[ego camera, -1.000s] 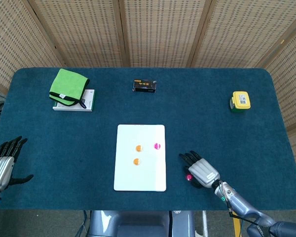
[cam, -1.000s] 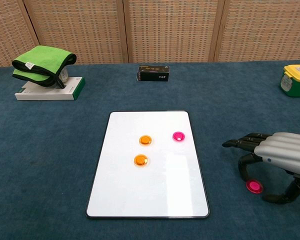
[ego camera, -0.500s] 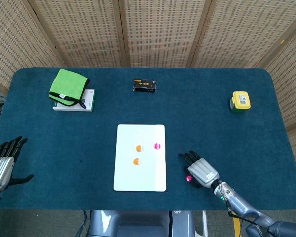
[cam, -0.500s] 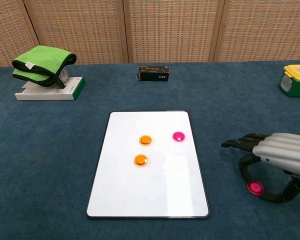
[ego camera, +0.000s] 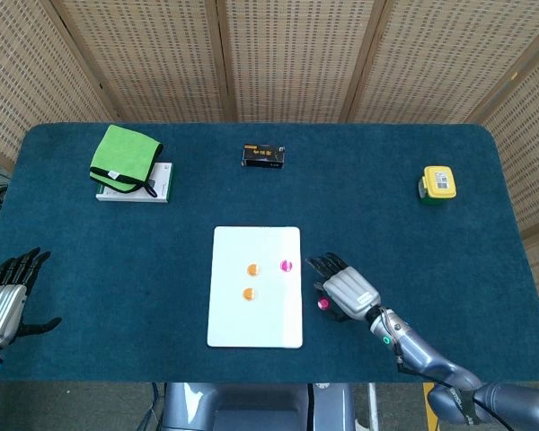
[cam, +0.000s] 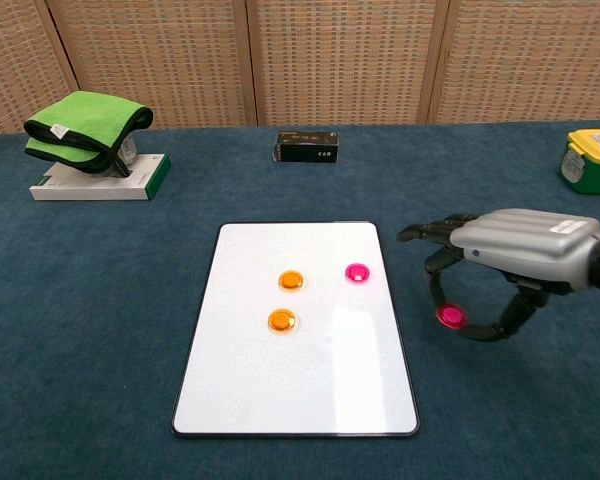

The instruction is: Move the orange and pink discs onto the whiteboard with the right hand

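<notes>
A white whiteboard (ego camera: 256,319) (cam: 300,390) lies flat in the middle of the blue table. On it sit two orange discs (ego camera: 252,268) (ego camera: 249,294) (cam: 291,280) (cam: 281,321) and one pink disc (ego camera: 286,266) (cam: 356,272). My right hand (ego camera: 343,289) (cam: 505,255) hovers just right of the board, pinching a second pink disc (ego camera: 323,304) (cam: 449,316) between thumb and finger, lifted off the table. At the lower left edge of the head view my left hand (ego camera: 4,301) stays with fingers spread, holding nothing.
A green cloth (ego camera: 124,156) (cam: 85,125) lies on a white-green box (ego camera: 162,184) (cam: 100,185) at the back left. A small black box (ego camera: 263,156) (cam: 306,147) stands at the back centre. A yellow-green container (ego camera: 437,184) (cam: 592,160) sits at the right.
My right hand has closed on the pink disc, lifted it from the table and carried it left toward the whiteboard's right edge. The left hand has not moved.
</notes>
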